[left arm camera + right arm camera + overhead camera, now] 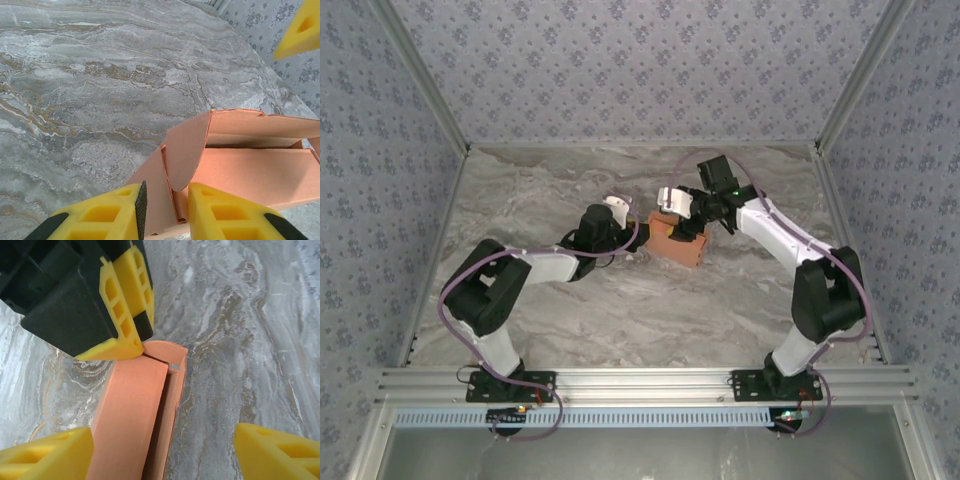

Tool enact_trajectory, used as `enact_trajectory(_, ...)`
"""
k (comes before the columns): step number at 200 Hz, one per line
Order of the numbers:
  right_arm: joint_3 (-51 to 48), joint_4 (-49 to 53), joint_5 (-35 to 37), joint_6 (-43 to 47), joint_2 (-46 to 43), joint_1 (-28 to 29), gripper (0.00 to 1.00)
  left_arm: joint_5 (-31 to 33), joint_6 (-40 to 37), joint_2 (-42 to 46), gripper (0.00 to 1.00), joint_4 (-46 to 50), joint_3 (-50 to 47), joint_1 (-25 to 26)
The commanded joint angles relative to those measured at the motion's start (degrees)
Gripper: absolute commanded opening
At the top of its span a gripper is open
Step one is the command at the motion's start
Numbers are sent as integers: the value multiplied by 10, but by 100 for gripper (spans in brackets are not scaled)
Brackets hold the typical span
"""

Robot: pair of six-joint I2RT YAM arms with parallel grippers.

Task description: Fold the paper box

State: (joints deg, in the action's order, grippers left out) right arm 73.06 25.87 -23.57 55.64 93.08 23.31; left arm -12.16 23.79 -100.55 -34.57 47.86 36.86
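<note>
Marble-pattern table (620, 320) under everything, smooth, so expect sliding. Paper box (678, 243) resting on it, half-formed, salmon-orange.

Thin card: light, springy at creases, easy to crush or kink. Likely pops open if let go. Best hold at a doubled end wall or along a crease, not mid-panel.

Left claw (167, 212) at box's left end, looks clamped on the upright end wall, card pinched in the gap. Right claw (160, 455) over box's middle, spread wide, straddling it, gripping nothing.

- Top view: both arms converging on box from either side, little flap detail.
- Left wrist: open interior, long walls up, one end flap curling inward.
- Right wrist: lengthwise look along box, long panel laid over top with a slot open beside it, left claw's fingertip (125, 347) touching box's far end.
</note>
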Motion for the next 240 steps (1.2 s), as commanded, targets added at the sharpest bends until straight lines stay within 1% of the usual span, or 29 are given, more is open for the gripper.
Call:
enact_trajectory(1, -21, -10, -20, -40, -47, 1, 78, 10, -9, -10, 29, 47, 2, 0)
enact_trajectory(12, -32, -20, -7, -69, -67, 7, 77, 9, -8, -6, 29, 49, 2, 0)
enact_trajectory(22, -42, -49, 5, -122, -91, 12, 74, 8, -6, -4, 29, 52, 5, 1)
enact_trajectory(29, -74, -79, 28, -176, -109, 16, 72, 8, -5, -3, 29, 53, 6, 0)
enact_trajectory(36, -91, -116, 82, -248, -132, 20, 67, 8, -3, -3, 29, 54, 8, 1)
enact_trajectory(42, -107, -139, 123, -316, -152, 22, 66, 9, -1, -3, 29, 54, 9, 0)
enact_trajectory(45, -113, -148, 156, -352, -162, 23, 65, 9, 0, -4, 29, 54, 9, 1)
enact_trajectory(48, -120, -153, 185, -383, -173, 24, 64, 8, 1, -5, 29, 54, 9, 1)
enact_trajectory(52, -129, -156, 222, -435, -185, 22, 59, 10, 2, -6, 29, 54, 9, 1)
enact_trajectory(60, -145, -145, 289, -533, -216, 18, 56, 14, 7, -7, 29, 53, 9, 0)
enact_trajectory(68, -158, -98, 342, -636, -243, 8, 56, 16, 10, -9, 29, 51, 7, 1)
enact_trajectory(74, -161, -56, 345, -682, -260, -9, 56, 16, 14, -10, 29, 50, 7, 1)
enact_trajectory(85, -164, 10, 315, -726, -282, -42, 54, 15, 20, -12, 29, 48, 6, 1)
enact_trajectory(101, -182, 47, 236, -739, -310, -71, 50, 14, 25, -13, 29, 46, 6, 1)
enact_trajectory(121, -222, 34, 156, -742, -332, -69, 43, 15, 26, -15, 29, 47, 6, 1)
enact_trajectory(129, -237, 22, 140, -742, -333, -66, 40, 17, 27, -16, 29, 47, 5, 1)
enact_trajectory(149, -269, -24, 112, -748, -323, -51, 38, 22, 33, -15, 29, 44, 3, 1)
enact_trajectory(165, -275, -41, 111, -749, -310, -42, 39, 25, 35, -12, 29, 46, 1, 1)
enact_trajectory(178, -272, -43, 113, -746, -295, -41, 42, 27, 35, -9, 30, 50, 0, 1)
enact_trajectory(206, -262, -52, 135, -733, -266, -41, 44, 32, 34, -3, 30, 53, -4, 1)
enact_trajectory(240, -256, -74, 145, -731, -228, -36, 37, 33, 39, -3, 30, 51, -2, 1)
